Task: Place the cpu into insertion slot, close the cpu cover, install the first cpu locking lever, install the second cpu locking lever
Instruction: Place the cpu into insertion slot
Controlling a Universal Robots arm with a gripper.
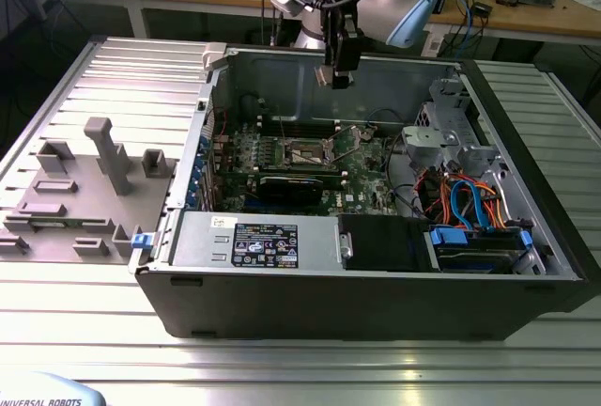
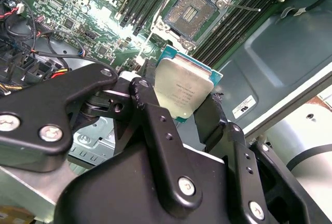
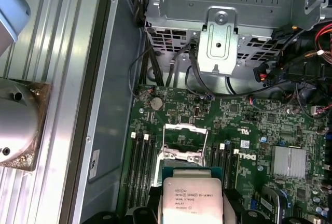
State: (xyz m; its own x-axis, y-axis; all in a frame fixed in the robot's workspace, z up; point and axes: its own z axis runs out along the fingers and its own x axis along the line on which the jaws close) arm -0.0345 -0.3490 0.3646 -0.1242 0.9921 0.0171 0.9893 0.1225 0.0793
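1. Your end effector [image 1: 336,70] is closed on the cpu [image 2: 182,86], with a finger on each of two opposite edges. The metal top faces both wrist cameras.
2. It hangs high over the open case [image 1: 526,265], well above the board [image 3: 259,125].
3. The slot [image 2: 191,12] is bare and uncovered. In both wrist views it sits ahead of the cpu, not under it.
4. My read is you're mid-carry and not aligned yet. Centre the cpu over the slot first, then square its edges to the metal rim.
5. Check the corner orientation before you descend. I can't read the markers from here.
6. Come straight down with no sideways slide on the contacts, and let go only once the cpu sits flat.
7. The thin lever [image 2: 244,7] sticks out beside the slot, so keep your fingers off it.
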